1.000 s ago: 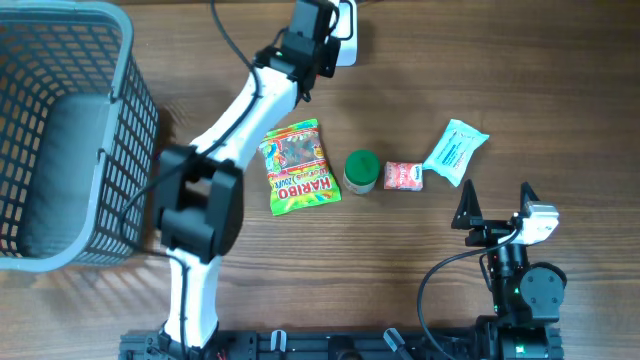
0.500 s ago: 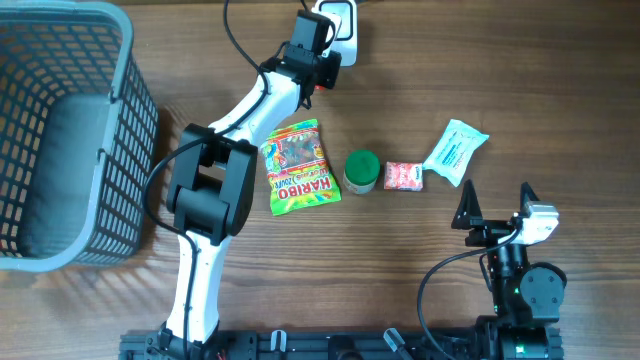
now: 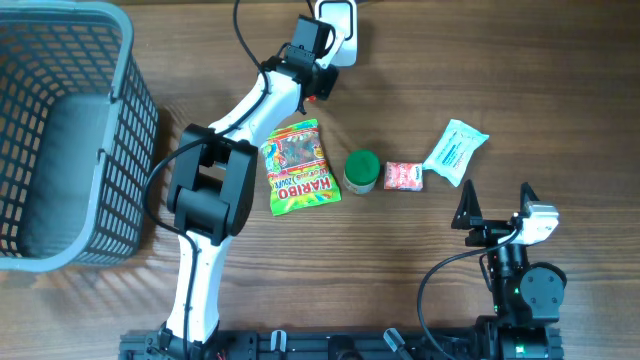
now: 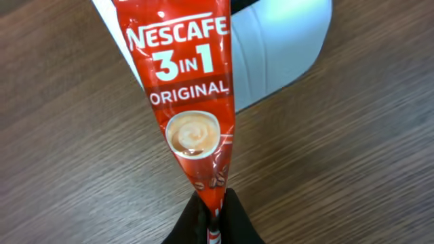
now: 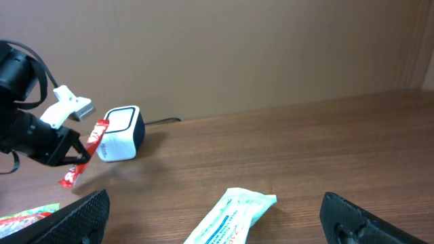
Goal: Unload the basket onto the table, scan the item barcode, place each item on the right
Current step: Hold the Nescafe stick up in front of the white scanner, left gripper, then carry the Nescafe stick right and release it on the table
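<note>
White tubular links between boxy black joints on the left arm (image 3: pixel 245 110), black cable (image 3: pixel 238 25) trailing from the wrist. All black on the right arm (image 3: pixel 520 290), save a white camera block (image 3: pixel 540 214); pointed black fingers on the right claw (image 3: pixel 496 200).

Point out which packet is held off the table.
The red Nescafe stick sachet, pinched in the left gripper by the white scanner; the Haribo bag, small red packet and pale pack lie flat.
</note>
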Motion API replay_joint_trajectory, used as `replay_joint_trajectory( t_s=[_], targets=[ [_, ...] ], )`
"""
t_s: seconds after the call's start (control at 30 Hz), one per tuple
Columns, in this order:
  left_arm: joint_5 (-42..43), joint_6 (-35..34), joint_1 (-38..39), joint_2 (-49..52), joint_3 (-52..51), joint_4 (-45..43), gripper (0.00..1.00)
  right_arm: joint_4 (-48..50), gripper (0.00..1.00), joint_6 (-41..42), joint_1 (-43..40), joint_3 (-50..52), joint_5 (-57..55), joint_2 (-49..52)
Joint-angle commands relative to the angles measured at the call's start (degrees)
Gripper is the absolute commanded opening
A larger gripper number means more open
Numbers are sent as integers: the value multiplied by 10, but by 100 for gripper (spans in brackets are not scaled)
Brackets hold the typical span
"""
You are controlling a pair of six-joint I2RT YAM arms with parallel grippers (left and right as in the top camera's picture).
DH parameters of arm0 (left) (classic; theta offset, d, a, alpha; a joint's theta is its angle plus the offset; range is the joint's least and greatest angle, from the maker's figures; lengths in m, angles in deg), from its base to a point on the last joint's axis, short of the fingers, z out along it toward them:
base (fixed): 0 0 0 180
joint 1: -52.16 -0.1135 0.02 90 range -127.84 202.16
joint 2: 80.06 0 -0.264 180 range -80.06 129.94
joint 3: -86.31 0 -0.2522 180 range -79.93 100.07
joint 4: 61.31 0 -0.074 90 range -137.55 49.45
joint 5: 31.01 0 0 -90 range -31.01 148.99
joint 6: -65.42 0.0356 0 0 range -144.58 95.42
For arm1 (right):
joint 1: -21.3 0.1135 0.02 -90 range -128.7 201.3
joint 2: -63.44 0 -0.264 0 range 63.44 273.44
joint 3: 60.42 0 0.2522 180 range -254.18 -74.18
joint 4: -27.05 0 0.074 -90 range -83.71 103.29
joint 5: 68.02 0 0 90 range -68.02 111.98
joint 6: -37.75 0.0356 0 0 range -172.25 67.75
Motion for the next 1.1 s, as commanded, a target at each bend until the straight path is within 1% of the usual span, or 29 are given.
replay_joint_trajectory(
  t_s=[0.0,0.17,0.23,0.33,0.43,0.57,0.67,0.8,0.87,0.9,0.97,1.03,1.07],
  targets=[
    [-40,35,14,8,40,0,4,2,100,-10,2,1,-7,-1],
    [-38,36,14,8,59,-31,4,2,100,-10,2,1,-7,-1],
    [-45,60,12,13,59,-37,4,2,100,-10,2,1,-7,-1],
    [-91,109,12,27,59,-49,4,2,100,-10,2,1,-7,-1],
    [-101,128,14,37,59,-50,4,2,100,-10,2,1,-7,-1],
    [-100,129,15,39,59,-41,4,2,100,-10,2,1,-8,-1],
    [-107,128,19,39,59,2,4,2,100,-10,2,1,-7,-1],
    [-137,115,30,33,70,44,4,2,100,-10,2,1,-7,-1],
    [-133,68,39,8,87,63,4,2,100,-10,2,1,-7,-1],
    [-108,37,43,-10,91,69,4,2,100,-10,2,1,-8,-1],
    [-16,15,50,-40,92,86,4,2,100,-10,2,1,-8,-1],
    [125,9,59,-59,92,105,4,2,100,-10,2,1,-7,-1],
    [161,-9,65,-59,91,102,4,2,100,-10,2,1,-7,-1]
  ],
)
